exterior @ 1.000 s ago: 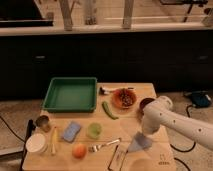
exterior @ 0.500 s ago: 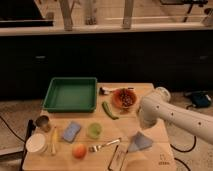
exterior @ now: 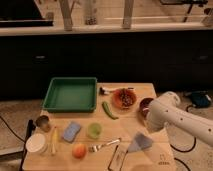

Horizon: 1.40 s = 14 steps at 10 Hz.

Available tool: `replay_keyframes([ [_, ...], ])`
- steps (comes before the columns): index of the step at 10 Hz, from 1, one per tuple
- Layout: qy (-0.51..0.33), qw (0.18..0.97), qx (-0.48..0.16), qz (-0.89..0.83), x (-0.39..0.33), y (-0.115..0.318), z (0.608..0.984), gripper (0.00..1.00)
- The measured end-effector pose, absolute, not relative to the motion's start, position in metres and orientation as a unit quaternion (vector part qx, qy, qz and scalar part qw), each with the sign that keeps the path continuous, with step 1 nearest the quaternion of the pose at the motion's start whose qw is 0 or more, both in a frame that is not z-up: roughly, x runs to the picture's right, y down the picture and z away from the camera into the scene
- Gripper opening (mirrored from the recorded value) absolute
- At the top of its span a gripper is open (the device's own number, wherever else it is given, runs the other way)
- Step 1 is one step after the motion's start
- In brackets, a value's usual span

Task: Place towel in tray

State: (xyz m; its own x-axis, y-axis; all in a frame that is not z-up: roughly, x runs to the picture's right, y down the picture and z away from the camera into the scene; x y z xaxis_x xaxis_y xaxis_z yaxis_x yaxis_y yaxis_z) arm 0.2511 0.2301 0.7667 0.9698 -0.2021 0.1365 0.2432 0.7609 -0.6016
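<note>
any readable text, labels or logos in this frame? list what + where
None can be quoted.
Small dark mark at the front right corner of the light wooden table: too blurred to read.
Flat dark rectangular device: no legible text.
Large green rectangular plastic tray: no text.
Claw on the white arm, just above the pale grey-blue folded towel: no markings show.

Green pepper [exterior: 109,110] and green cup [exterior: 94,130] sit between towel [exterior: 140,142] and tray [exterior: 70,94], gripper's hidden behind the white arm [exterior: 175,117] on the right.
</note>
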Motion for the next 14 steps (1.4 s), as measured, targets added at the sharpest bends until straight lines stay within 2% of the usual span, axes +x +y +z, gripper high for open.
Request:
replay_keyframes([
  [3, -0.031, 0.932, -0.329, -0.147, 0.244, 0.229, 0.765, 0.79],
  [5, -0.030, 0.932, -0.328, -0.148, 0.248, 0.230, 0.761, 0.78],
  [7, -0.034, 0.932, -0.329, -0.148, 0.251, 0.237, 0.761, 0.64],
  [8, -0.038, 0.932, -0.328, -0.152, 0.252, 0.246, 0.765, 0.62],
  [9, -0.043, 0.930, -0.328, -0.157, 0.250, 0.254, 0.770, 0.64],
  [11, -0.049, 0.928, -0.330, -0.164, 0.250, 0.264, 0.774, 0.78],
  [14, -0.060, 0.927, -0.333, -0.160, 0.252, 0.273, 0.779, 0.80],
])
